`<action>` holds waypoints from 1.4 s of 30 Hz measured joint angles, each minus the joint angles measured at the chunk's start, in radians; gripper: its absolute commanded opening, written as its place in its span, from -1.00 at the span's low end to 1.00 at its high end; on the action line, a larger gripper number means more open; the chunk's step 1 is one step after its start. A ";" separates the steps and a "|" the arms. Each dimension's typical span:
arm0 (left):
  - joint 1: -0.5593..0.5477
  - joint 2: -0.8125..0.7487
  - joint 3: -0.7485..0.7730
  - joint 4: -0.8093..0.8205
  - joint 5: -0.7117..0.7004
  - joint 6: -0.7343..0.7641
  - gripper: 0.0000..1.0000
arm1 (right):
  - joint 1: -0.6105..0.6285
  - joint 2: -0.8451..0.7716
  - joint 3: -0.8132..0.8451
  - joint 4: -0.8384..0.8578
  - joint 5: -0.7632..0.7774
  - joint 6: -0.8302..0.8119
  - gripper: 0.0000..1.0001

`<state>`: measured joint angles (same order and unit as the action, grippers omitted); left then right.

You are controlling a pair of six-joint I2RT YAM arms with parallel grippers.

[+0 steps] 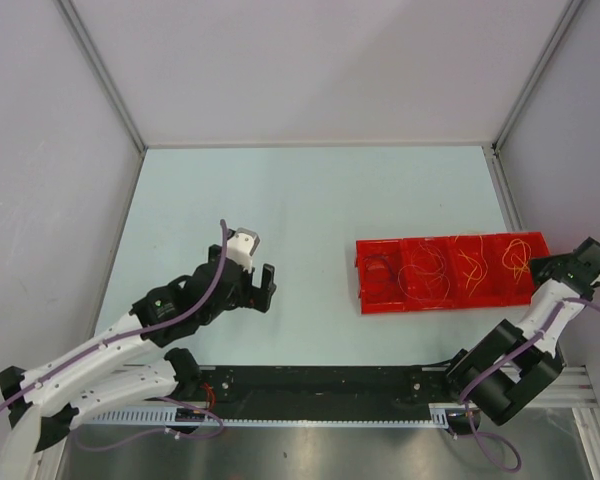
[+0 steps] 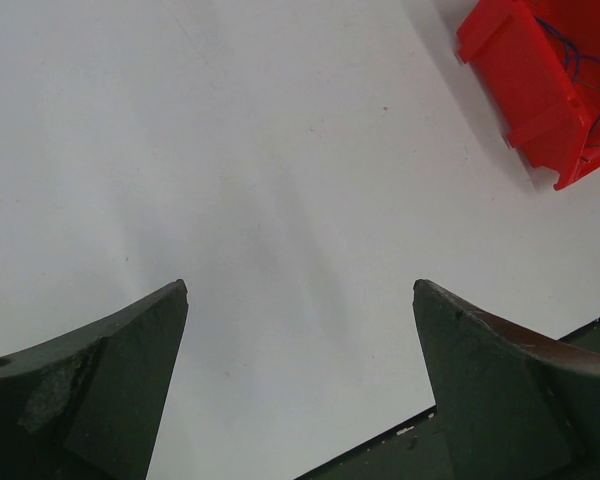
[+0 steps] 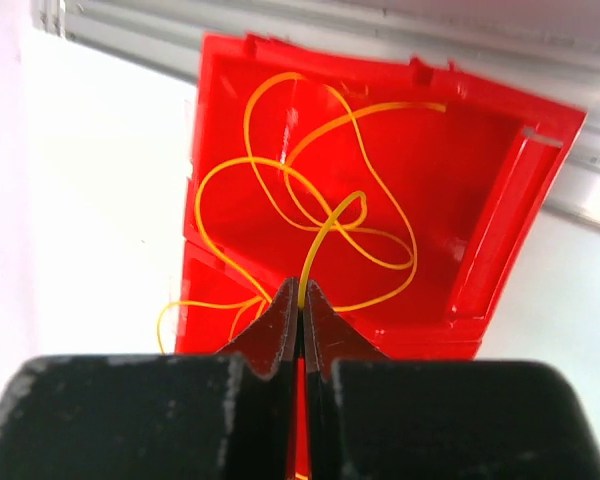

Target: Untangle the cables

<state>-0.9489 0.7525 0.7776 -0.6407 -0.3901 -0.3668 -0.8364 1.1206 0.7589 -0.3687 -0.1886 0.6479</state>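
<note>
- At three o'clock on the table [image 1: 280, 200], the right gripper [image 3: 300, 290] was pinched tight on the yellow cable [image 3: 316, 244], low over the end box of the red tray [image 1: 440, 306].
- Most of that cable lay curled in the box. One loop spilled over the wall at about eight o'clock in the right wrist view.
- A fast pull could have squeezed the loops into a knot.
- The thin cable could have slipped out of the tips.
- A loop could have caught on the wall and dragged the tray.
- Over at nine o'clock, the left gripper [image 1: 258, 292] was spread wide with nothing in it, well apart from the tray, so nothing held the tray down.
- The other cables [image 1: 427, 276] lay in the next boxes and might have snagged.
</note>
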 measured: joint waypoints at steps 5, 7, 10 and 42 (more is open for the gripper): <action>-0.008 0.010 0.000 -0.005 -0.002 0.000 0.99 | 0.002 -0.054 0.005 0.010 0.082 -0.013 -1.00; -0.012 0.013 0.000 -0.006 -0.004 0.000 1.00 | 0.007 -0.079 0.005 0.024 0.140 -0.027 -1.00; -0.019 0.015 0.000 -0.008 -0.008 -0.001 0.99 | 0.022 -0.084 0.009 0.048 0.216 -0.060 -1.00; -0.053 -0.053 0.000 -0.016 -0.029 -0.011 0.99 | 0.196 -0.051 0.080 -0.129 0.251 -0.158 0.65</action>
<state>-1.0016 0.6994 0.7776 -0.6571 -0.4191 -0.3779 -0.6407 1.0691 0.8394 -0.4980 0.0624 0.4900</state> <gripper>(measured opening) 0.996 0.818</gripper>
